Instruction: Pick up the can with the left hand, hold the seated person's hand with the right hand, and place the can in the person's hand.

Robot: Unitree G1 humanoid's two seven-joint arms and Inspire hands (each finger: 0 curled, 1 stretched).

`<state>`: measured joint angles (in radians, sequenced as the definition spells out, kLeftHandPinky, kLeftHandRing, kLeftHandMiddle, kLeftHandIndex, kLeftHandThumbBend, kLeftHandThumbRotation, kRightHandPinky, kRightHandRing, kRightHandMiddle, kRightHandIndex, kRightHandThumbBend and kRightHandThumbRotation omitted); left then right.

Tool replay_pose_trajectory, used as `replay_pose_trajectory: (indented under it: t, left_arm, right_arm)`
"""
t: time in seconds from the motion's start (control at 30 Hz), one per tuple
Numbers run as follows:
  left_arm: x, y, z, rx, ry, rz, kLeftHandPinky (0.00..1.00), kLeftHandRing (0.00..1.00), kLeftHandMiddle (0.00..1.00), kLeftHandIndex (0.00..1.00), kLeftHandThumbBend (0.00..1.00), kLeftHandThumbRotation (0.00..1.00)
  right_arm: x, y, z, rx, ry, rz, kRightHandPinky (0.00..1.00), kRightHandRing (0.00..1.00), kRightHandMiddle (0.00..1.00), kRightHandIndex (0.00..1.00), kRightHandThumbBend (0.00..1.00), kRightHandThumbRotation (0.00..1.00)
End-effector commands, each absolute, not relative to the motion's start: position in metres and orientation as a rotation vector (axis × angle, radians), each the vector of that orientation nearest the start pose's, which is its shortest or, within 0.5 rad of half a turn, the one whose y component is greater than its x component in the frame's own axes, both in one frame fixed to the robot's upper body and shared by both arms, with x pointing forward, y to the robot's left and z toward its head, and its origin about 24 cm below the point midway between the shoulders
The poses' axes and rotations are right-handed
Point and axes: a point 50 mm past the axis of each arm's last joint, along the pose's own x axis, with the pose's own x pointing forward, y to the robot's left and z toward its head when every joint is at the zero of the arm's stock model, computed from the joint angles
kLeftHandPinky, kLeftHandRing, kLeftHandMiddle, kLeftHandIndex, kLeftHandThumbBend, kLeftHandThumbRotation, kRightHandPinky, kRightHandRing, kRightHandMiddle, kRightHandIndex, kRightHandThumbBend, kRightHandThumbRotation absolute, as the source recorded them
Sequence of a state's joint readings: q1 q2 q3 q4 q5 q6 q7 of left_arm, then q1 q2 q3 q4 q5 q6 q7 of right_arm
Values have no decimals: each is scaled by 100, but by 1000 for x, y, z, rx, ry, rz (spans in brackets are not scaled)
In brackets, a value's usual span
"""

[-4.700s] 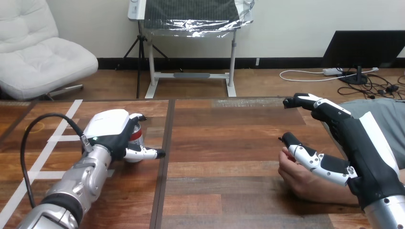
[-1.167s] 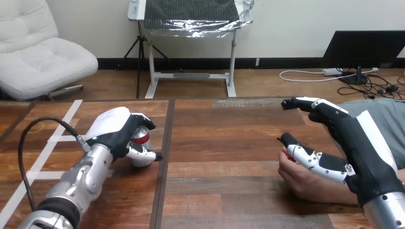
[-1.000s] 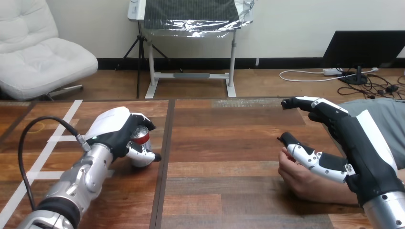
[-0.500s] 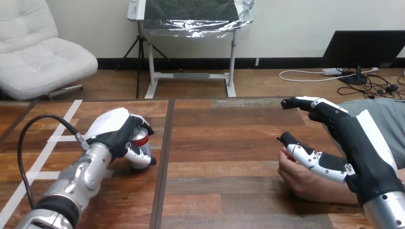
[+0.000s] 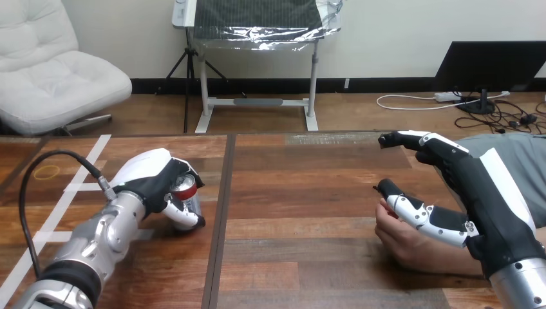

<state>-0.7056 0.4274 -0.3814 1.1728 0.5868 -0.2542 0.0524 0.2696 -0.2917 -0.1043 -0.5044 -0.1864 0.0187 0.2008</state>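
A red and silver can (image 5: 187,192) stands tilted on the wooden table (image 5: 296,193) at the left. My left hand (image 5: 153,181) is wrapped round it, fingers round its far side and thumb curled under its near side. At the right, the person's hand (image 5: 402,235) rests on the table. My right hand (image 5: 470,187) hovers over it, thumb reaching over the person's hand and fingers stretched straight out above. I cannot tell whether the thumb presses on it.
A dark seam (image 5: 219,219) runs down the table between the can and the person's hand. White tape lines (image 5: 61,187) cross the table's left part. The person's forearm (image 5: 451,261) lies along the table's right side.
My left hand has closed round the can and tipped it, pulling slightly left and nearer. The right hand and the person's hand have stayed put.
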Motion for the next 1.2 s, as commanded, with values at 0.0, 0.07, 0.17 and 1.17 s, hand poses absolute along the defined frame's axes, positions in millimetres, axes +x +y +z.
replay_pose_trajectory:
  t: [0.0,0.07,0.17,1.17]
  left_arm:
    - [353,218,26,1238,236,-305,56,64,69,67,74,2]
    - [353,218,26,1239,242,-305,56,64,69,67,74,1]
    - [353,218,27,1235,247,-306,56,64,69,67,74,1]
    - [351,217,28,1201,170,-256,34,41,48,50,72,0]
  right_arm:
    - [203,-201,128,-562,-266,106,89,88,85,74,45,0]
    - [203,-201,128,-561,-266,107,89,88,85,74,45,0]
    - [203,-201,128,-562,-267,110,89,88,85,74,45,0]
    - [202,-202,128,-565,-257,106,88,88,85,74,46,0]
